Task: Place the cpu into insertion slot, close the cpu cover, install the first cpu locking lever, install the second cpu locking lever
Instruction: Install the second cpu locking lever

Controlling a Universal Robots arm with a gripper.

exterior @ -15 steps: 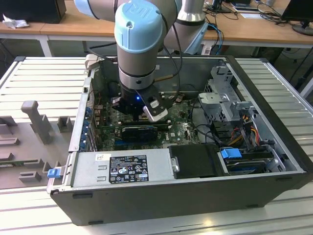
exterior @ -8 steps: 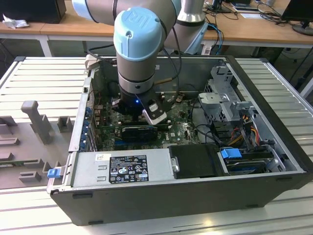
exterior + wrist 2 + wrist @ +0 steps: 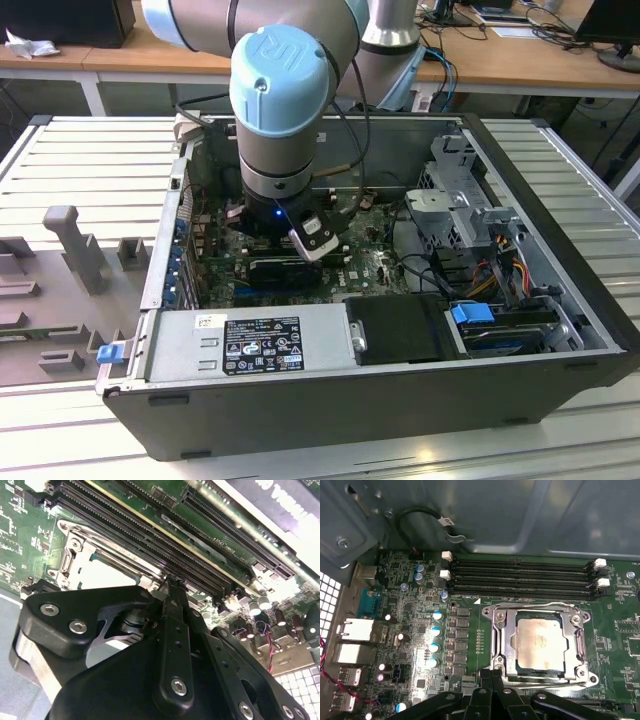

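The cpu lies flat in the insertion slot, its pale metal face showing through the window of the cpu cover. The cover is down over the chip. One thin wire locking lever runs along the cover's edge beside the memory slots, and another bright rod lies along the opposite edge. My gripper hovers at that opposite edge, its black fingers pressed together with nothing visible between them. In the second wrist view the fingertips sit just beside the socket.
The green motherboard sits deep in an open tower case with tall walls. Long black memory slots run close to the socket. Capacitors, rear ports, a power supply and drive cables stand nearby.
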